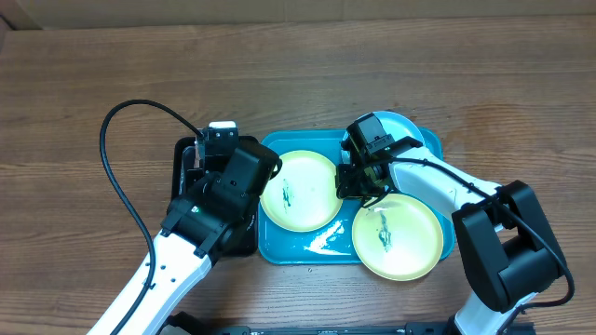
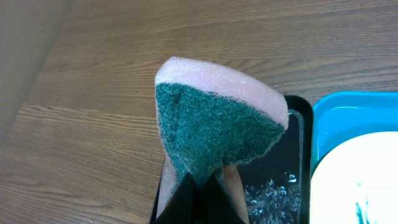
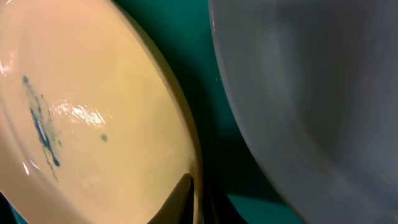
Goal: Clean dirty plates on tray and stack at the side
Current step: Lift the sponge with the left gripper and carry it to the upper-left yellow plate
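Gently tilt the centre-frame plate [image 1: 298,191], rim clamped in the right gripper [image 1: 357,181], toward the sponge [image 2: 217,124] pinched in the left gripper [image 2: 199,186].

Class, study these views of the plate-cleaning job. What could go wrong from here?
1. The right gripper pinches only the thin rim of the yellow plate; it might slip when lifted or scrubbed.
2. The second yellow plate overhangs the blue tray's front edge; a nudge could push it off.
3. The sponge in the left gripper, above the wet black tray, may drip on the table.
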You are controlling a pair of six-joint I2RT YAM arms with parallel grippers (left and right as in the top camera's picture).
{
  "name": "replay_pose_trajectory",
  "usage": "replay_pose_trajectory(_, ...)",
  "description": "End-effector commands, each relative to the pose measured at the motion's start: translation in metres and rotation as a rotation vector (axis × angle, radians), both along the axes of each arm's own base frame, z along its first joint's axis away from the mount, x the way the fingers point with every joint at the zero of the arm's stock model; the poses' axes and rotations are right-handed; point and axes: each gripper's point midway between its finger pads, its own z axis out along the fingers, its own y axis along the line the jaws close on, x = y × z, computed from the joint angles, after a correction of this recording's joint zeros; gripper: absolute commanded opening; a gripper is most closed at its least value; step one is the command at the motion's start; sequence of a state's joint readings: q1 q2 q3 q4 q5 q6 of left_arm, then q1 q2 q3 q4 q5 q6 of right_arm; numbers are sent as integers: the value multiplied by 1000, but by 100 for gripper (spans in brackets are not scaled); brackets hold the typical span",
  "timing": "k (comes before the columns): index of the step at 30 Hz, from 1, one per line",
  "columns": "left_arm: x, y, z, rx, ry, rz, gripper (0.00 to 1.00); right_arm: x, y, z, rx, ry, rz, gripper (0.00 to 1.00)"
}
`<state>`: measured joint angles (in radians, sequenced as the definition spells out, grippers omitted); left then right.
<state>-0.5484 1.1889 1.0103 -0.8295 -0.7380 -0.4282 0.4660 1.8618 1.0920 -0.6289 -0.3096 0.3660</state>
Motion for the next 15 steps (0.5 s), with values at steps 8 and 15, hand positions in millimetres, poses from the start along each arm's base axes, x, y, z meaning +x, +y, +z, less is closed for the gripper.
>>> replay_pose_trajectory(8,-1,2,-28,-120,123,54,4,-2,3,0,14,-1,10,8)
replay_pose_trajectory(15,-11,-10,-107,-368,473,96,4,-2,3,0,14,-2,10,8)
